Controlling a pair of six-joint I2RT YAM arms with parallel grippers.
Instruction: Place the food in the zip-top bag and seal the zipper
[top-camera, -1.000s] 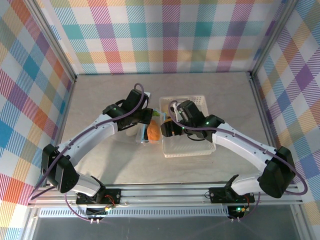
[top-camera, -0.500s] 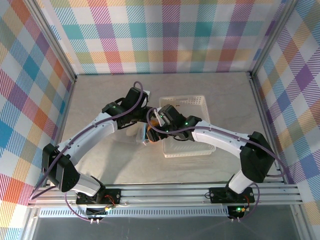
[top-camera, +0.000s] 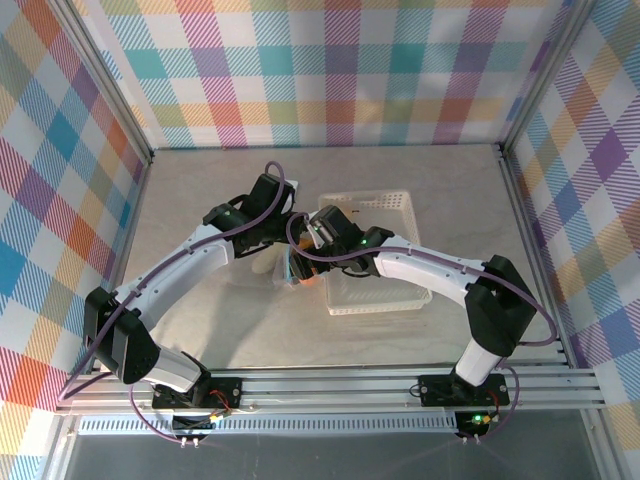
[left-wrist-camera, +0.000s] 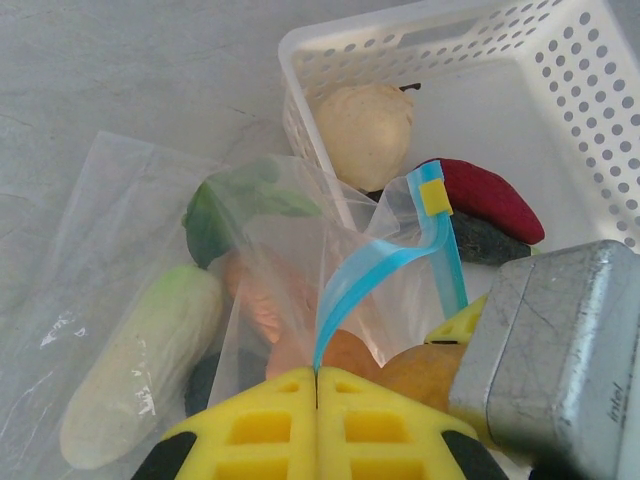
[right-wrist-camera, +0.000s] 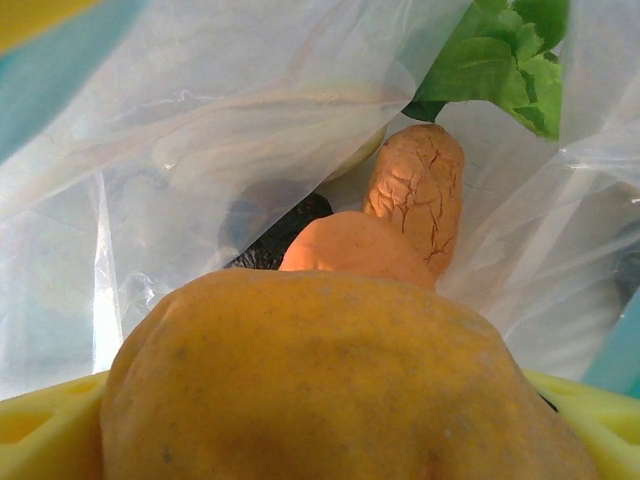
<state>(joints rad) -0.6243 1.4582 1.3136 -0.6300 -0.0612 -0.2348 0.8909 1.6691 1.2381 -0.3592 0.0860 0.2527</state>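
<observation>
Food at the mouth of the held-open bag

In the top view, the left gripper (top-camera: 284, 238) and right gripper (top-camera: 306, 268) were seen meeting over the zip-top bag (top-camera: 279, 272), with the basket (top-camera: 400, 196) just beside the right one. In the left wrist view, the zipper (left-wrist-camera: 375, 270) was pinched between shut fingers and rose ahead of them. In the right wrist view, a yellow-orange mango-like fruit (right-wrist-camera: 340, 380) was spanned by widely spread jaws, the bag's mouth directly ahead. Release would best be delayed until the fruit was past the lip, with the zipper held lifted.
</observation>
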